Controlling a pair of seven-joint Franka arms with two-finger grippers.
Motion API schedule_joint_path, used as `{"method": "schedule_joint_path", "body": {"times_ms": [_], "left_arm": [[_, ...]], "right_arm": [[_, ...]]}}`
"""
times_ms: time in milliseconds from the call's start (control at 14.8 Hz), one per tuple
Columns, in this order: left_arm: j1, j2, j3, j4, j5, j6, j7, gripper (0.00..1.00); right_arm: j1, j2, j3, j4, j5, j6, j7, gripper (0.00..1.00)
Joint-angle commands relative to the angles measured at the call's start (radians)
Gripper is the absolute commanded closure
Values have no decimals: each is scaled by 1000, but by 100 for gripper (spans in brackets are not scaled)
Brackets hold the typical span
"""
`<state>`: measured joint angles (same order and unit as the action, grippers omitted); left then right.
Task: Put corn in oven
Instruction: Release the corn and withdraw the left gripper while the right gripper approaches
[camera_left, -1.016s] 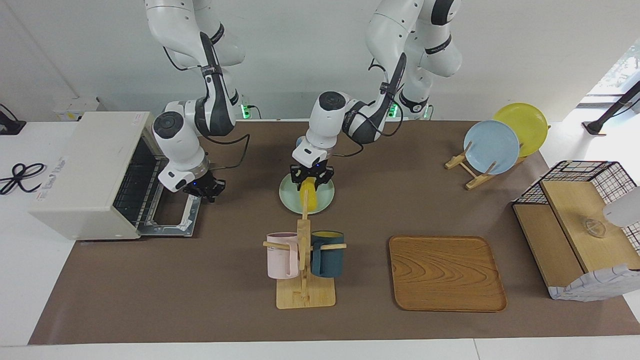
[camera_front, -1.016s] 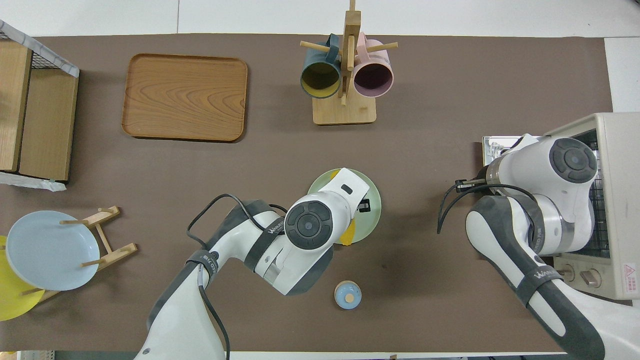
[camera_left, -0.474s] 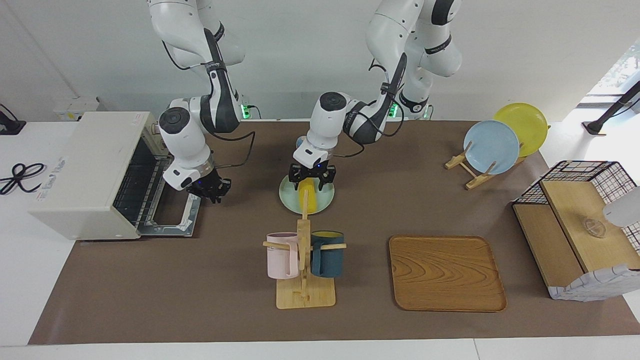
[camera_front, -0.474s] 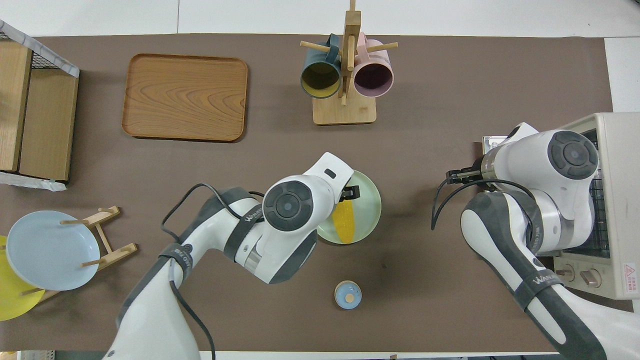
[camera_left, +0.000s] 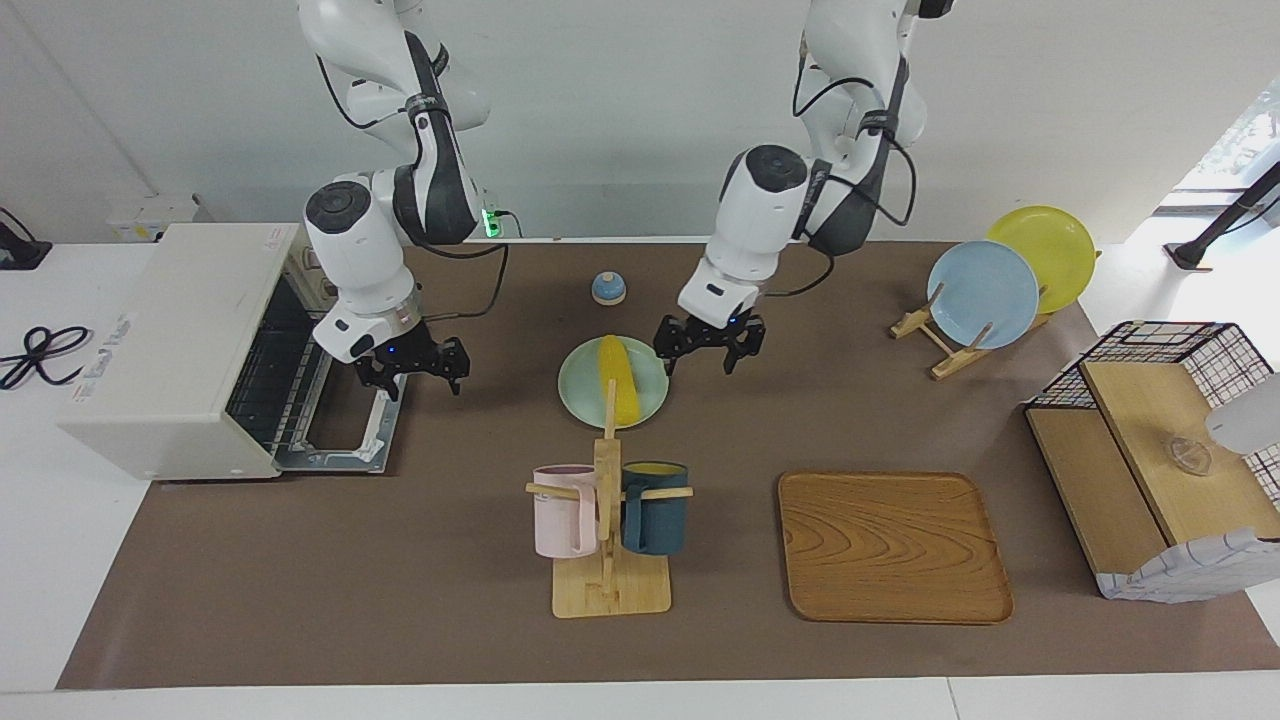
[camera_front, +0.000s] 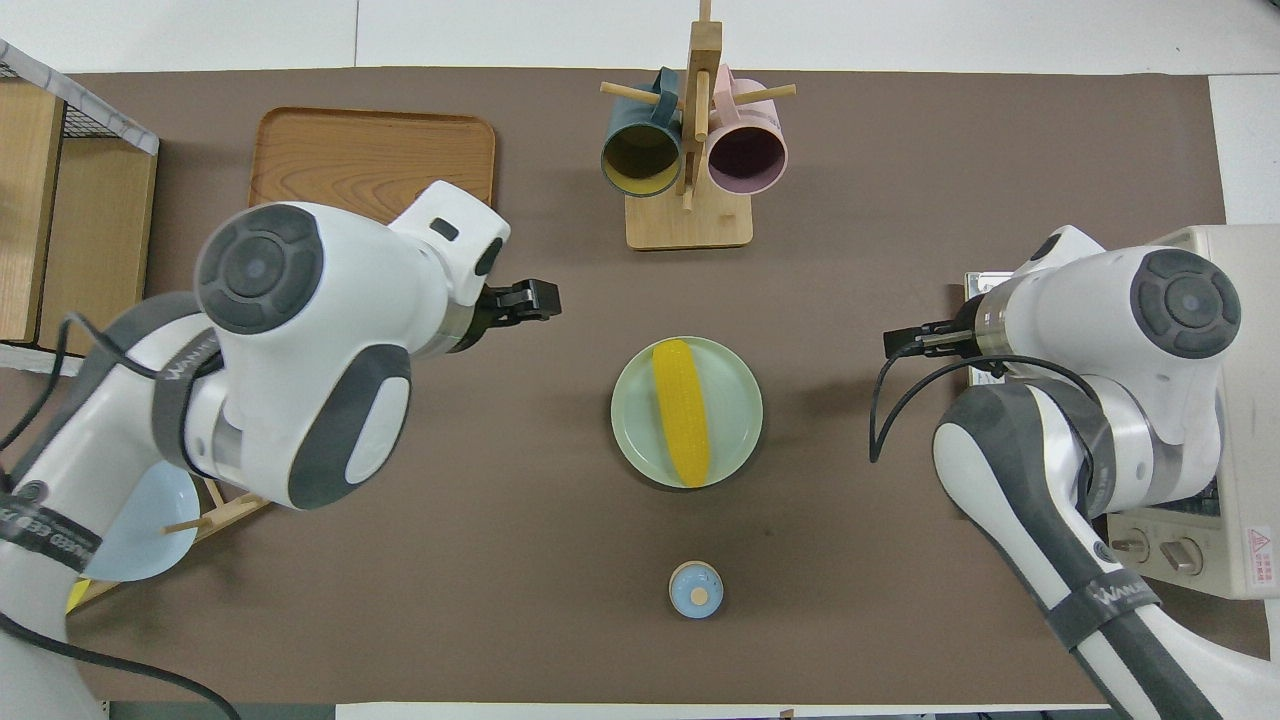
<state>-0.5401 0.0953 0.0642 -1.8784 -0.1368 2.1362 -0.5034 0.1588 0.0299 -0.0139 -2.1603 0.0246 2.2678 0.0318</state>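
Claws first: the left claw (camera_left: 708, 345) hangs spread and empty just beside the pale green plate (camera_left: 578, 395), toward the left arm's end of the worktop (camera_left: 400, 560); the right claw (camera_left: 412, 366) hangs spread and empty over the worktop beside the oven's lowered door. Cream-white, the oven (camera_left: 180, 350) stands open at the right arm's end, its wire rack showing. On the plate, mid-worktop, lies the corn (camera_left: 618, 378), its long axis running from the robots outward. It sits between the two claws, with the left one closer. A grasp would probably close across that axis. Nearer the robots sits a small blue knob (camera_left: 608, 288).
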Motion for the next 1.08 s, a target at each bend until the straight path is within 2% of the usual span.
{"method": "schedule_joint_path", "body": {"times_ms": [0,203,406,677,813,1016], "left_arm": [[115,-35,-10,19,-3,-79,116,0],[245,-83,-9,28,8,-154,253,0],[334,-108,-10,57,88,-246,359,0],[378,-147,-9,62,94,-324,431,0],[376,-169,-10,62,126,-357,431,0],[374,-190,-12,61,137,-370,421,0]], "right_arm": [[74,44,9,146,11,-144,115,0],[213,114,15,307,6,-261,322,0],[330,159,15,373,-11,-258,471,0],[488,364,15,555,-58,-242,653,0],[521,401,15,533,-100,-153,688,0],[539,424,18,499,-106,-102,688,0]]}}
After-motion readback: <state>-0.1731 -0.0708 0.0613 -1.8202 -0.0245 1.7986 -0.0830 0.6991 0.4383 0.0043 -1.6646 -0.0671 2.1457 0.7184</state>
